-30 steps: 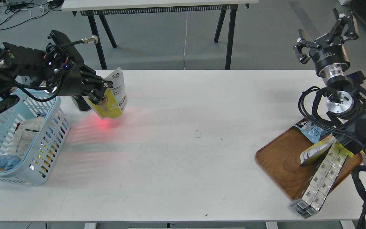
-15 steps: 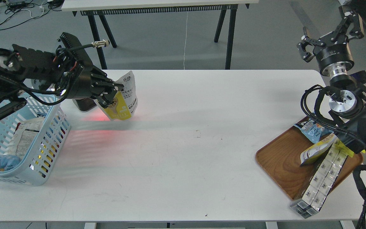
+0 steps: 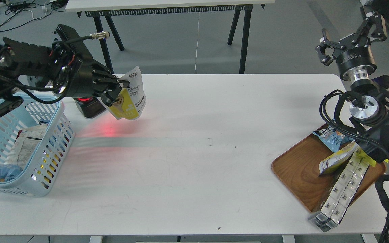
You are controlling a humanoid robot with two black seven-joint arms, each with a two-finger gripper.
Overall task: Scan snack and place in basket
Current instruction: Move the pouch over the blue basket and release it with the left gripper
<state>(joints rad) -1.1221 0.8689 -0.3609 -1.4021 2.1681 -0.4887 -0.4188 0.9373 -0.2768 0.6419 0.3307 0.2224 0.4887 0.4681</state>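
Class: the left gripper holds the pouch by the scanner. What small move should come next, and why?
Probably carry the pouch left, over the basket. The left gripper holds it lifted beside the scanner, whose red glow falls on the table.

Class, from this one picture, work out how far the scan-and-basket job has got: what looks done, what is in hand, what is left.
Done: the left end effector has the snack lifted off the table. In hand: it holds it beside the black scanner, whose red light glows on the table. Left: placing it in the basket, which already holds other packets. The right end effector is open and idle.
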